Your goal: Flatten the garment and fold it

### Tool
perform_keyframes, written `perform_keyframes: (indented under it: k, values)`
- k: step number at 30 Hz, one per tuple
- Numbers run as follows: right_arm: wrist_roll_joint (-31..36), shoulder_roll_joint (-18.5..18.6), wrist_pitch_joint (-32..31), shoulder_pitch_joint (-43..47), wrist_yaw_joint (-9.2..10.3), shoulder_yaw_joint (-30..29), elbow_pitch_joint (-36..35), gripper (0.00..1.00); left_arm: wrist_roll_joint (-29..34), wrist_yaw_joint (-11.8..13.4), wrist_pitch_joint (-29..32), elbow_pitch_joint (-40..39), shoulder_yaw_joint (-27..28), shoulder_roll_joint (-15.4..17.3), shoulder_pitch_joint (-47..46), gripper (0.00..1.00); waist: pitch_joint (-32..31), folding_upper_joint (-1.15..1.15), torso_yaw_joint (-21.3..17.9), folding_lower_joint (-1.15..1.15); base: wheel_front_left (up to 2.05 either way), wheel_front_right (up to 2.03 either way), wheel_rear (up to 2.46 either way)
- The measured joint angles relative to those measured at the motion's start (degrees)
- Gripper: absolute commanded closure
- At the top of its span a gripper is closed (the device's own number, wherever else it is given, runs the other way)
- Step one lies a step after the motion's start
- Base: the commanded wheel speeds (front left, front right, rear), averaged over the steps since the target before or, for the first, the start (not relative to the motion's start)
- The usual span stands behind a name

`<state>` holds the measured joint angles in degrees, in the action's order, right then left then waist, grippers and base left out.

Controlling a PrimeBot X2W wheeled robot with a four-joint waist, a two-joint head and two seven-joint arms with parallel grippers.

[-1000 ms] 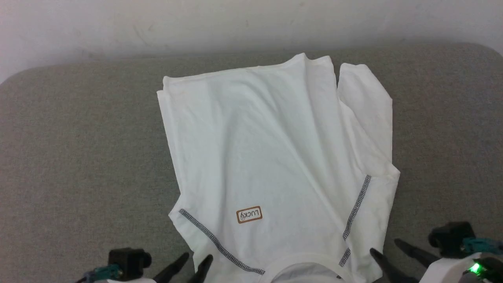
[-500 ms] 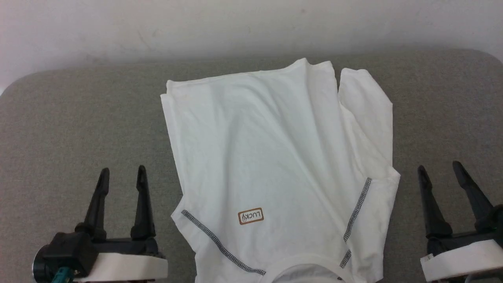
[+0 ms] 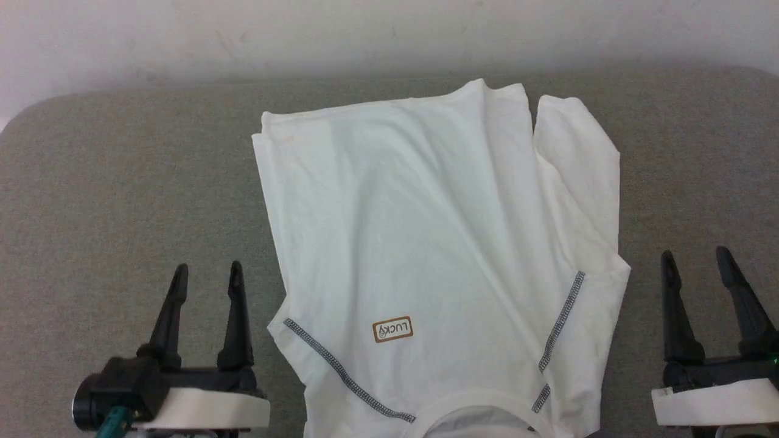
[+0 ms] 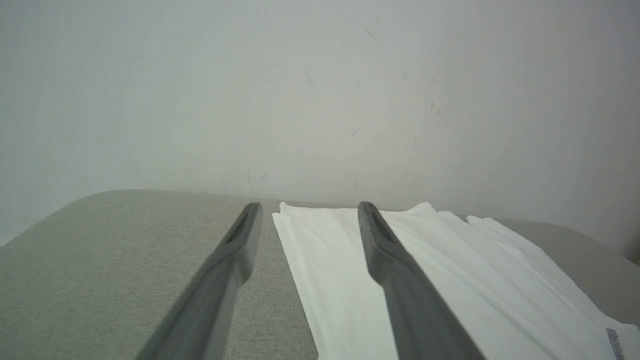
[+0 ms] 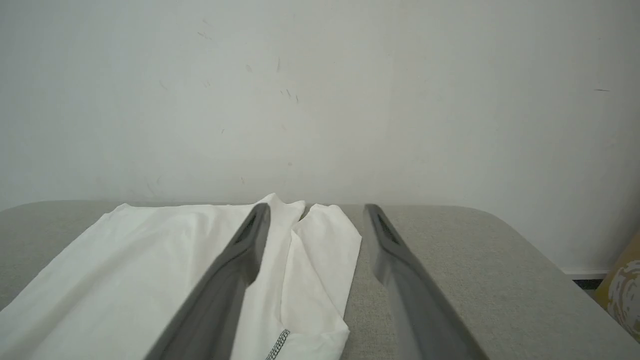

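Garment (image 3: 438,243) lies mid-frame on grey surface (image 3: 122,201), collar at bottom edge, tan label (image 3: 392,329) lower centre. Left gripper (image 3: 207,274) lower left, fingers spread, holding nothing. Right gripper (image 3: 697,258) lower right, spread, just beside shoulder.

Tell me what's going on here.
A two-armed robot is folding a white shirt, which lies spread and creased on the grey padded surface, with its collar nearest the robot. Neither gripper touches it. The left gripper and right gripper are open, one on each side of the shirt, holding nothing.
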<state>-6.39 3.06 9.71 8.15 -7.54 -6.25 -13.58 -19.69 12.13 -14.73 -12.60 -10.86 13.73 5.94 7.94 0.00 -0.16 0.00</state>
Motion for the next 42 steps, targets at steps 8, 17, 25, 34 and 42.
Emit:
perform_keyframes:
  k: [8, 17, 25, 34, 42]
  values:
    - [0.27, 0.0, -0.11, -3.94, 0.0, -0.1, -3.04, 0.0, -3.47, -7.77, 12.24, 1.26, 1.37, 7.7, -18.02, 0.0, 5.04, 0.0, 0.47, 0.01, 0.0, 0.0, 0.0]
    - [0.53, -0.05, 0.0, -10.03, 0.0, 2.42, -4.88, 0.0, -9.71, -12.76, 36.3, 9.28, 2.19, 16.75, -43.38, 0.0, 13.83, 0.0, 0.46, 0.02, 0.0, 0.0, 0.0]
    - [0.89, -0.05, 0.07, -12.61, 0.0, 3.31, -4.33, 0.0, -11.17, -15.84, 48.75, 20.54, -2.67, 18.17, -53.0, 0.0, 21.04, 0.0, -0.46, 0.02, 0.0, 0.0, 0.0]
    - [1.58, -0.05, -0.25, -12.93, 0.0, 2.67, -4.44, 0.0, -13.13, -15.8, 50.52, 26.08, -2.78, 16.99, -55.42, 0.0, 24.98, 0.0, -2.18, 0.01, 0.0, 0.0, 0.0]
    - [2.0, -0.05, -1.18, -12.93, 0.0, 2.58, -4.81, 0.0, -13.59, -15.88, 50.49, 27.83, -3.05, 16.73, -55.44, 0.0, 25.7, 0.0, -2.43, 0.0, 0.0, 0.0, 0.0]
